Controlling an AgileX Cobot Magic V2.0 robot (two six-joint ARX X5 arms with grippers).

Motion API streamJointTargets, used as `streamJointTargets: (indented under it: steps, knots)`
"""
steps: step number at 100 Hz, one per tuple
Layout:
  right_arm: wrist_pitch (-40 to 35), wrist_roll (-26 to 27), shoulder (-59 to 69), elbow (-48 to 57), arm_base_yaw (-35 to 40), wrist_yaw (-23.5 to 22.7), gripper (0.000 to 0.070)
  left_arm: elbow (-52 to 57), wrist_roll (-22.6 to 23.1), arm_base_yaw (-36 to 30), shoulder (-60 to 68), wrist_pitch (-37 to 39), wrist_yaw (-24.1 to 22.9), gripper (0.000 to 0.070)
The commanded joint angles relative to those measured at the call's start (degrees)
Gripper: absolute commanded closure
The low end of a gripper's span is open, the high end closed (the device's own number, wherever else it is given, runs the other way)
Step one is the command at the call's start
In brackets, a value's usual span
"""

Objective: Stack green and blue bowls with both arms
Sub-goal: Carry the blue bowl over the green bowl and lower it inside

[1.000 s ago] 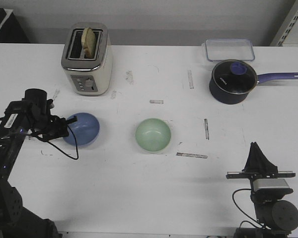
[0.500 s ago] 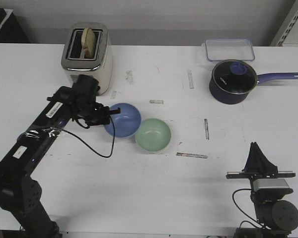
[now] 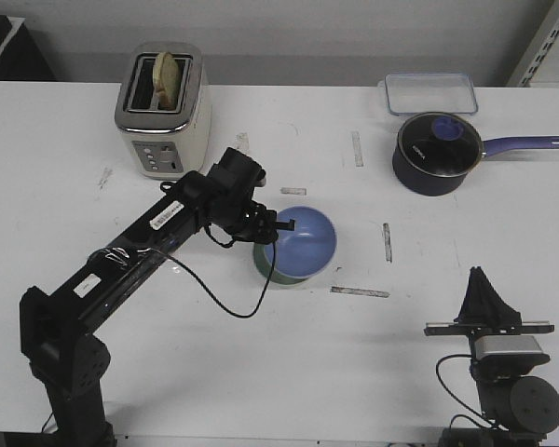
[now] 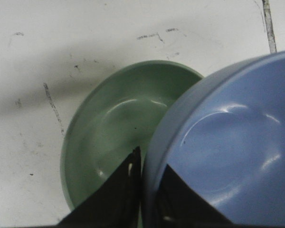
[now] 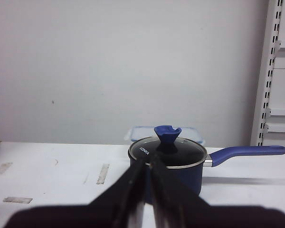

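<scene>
My left gripper is shut on the rim of the blue bowl and holds it tilted just above the green bowl, which rests on the table and is mostly covered in the front view. In the left wrist view the blue bowl overlaps one side of the green bowl, with one finger inside the blue bowl's rim and one outside; the gripper pinches the rim. My right gripper is parked at the front right, shut and empty; it also shows in the right wrist view.
A toaster with a slice of bread stands at the back left. A dark blue lidded saucepan with a long handle and a clear plastic container sit at the back right. Tape marks dot the white table.
My left arm has carried the blue bowl from the left side rightward across the table to above the green bowl. The right arm has not moved.
</scene>
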Motion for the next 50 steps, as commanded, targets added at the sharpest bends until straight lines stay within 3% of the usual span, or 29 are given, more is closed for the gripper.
streamJointTargets:
  steps: [1, 20, 50]
  knots:
    - [0.7, -0.2, -0.1, 0.2, 0.0, 0.1, 0.0692, 1.2, -0.2, -0.2, 1.6, -0.3, -0.4, 0.0700]
    - [0.7, -0.2, -0.1, 0.2, 0.0, 0.1, 0.0692, 1.2, 0.0, -0.2, 2.5, -3.3, -7.8, 0.0700]
    - [0.7, -0.2, -0.1, 0.2, 0.0, 0.1, 0.0692, 1.2, 0.0, -0.7, 2.5, -3.6, -8.2, 0.0686]
